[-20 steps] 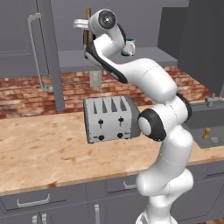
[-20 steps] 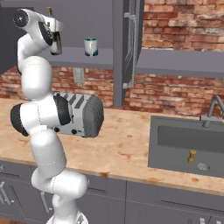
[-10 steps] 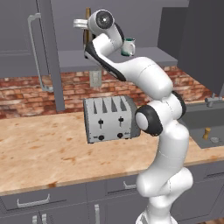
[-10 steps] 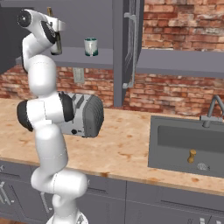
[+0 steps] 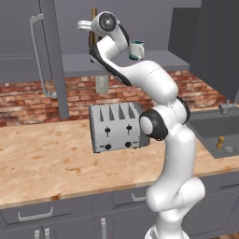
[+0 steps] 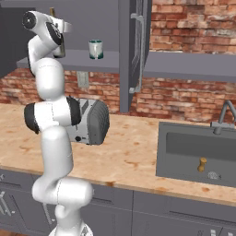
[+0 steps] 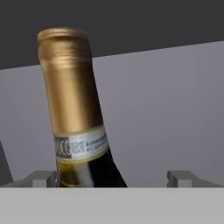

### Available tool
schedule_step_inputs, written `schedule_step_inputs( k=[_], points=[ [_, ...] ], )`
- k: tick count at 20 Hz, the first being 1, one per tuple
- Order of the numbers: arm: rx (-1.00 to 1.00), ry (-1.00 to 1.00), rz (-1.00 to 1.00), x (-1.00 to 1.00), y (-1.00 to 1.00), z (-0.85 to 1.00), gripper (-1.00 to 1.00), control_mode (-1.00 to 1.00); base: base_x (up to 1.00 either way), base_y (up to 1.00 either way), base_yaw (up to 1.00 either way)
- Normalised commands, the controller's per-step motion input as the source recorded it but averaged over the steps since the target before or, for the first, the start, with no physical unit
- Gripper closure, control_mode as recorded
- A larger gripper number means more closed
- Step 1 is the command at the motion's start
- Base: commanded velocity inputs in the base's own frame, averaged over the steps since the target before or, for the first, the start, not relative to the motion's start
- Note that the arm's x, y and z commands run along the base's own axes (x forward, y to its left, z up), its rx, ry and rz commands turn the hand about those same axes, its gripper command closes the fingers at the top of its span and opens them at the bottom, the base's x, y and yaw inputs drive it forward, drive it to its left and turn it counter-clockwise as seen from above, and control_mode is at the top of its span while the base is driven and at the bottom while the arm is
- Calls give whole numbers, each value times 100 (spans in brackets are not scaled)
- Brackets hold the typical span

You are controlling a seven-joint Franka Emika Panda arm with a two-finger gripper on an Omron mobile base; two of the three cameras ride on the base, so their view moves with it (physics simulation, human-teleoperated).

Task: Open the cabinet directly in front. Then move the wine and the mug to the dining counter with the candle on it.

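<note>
1. I've got the cabinet (image 6: pixel 133 55) standing open, its doors swung wide to either side of my arm, so I call the first part of the job done.
2. My gripper (image 7: pixel 113 178) is up inside the cabinet at shelf height, jaws spread as wide as they go, nothing clamped yet.
3. The wine (image 7: pixel 74 113) sits right in front of my hand, its gold foil neck rising between the two fingertips (image 7: pixel 41 178), nearer one tip than the other. It stands off-centre in the gap, and I can't tell whether that tip touches the glass.
4. In the hand view the bottle leans a little, but that view rolls with my wrist, so I read that as camera tilt and not a tipped bottle.
5. The mug (image 6: pixel 96 49) stands on the same shelf (image 5: pixel 154 60), off to the side of my gripper and well apart from it, upright and untouched.
6. Below my hand, on the stone top, sits the toaster (image 5: pixel 116 127); that makes this the wrong counter (image 5: pixel 46 163) for the drop-off.
7. What's left, as I judge it: close on the wine, lift it out clear of the shelf, drive to the dining counter with the candle, set it down, then come back for the mug.
8. So I'd put us at an early stage: door open, first pick lined up, neither item moved yet.
9. My worry: the off-centre bottle could get nudged when the jaws close.
</note>
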Motion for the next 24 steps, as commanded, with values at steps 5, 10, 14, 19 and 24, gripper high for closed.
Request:
schedule_step_inputs(
  k=[5,10,14,19,24],
  points=[
    [0,0,-2,21,4,0,-100,-100,0,0,0],
    [0,0,-2,22,0,0,-100,-100,0,0,0],
    [0,0,-1,0,0,0,100,-100,0,0,0],
    [0,0,0,0,0,0,100,-100,0,0,0],
    [0,0,0,-1,0,0,100,-100,0,0,0]
  ],
)
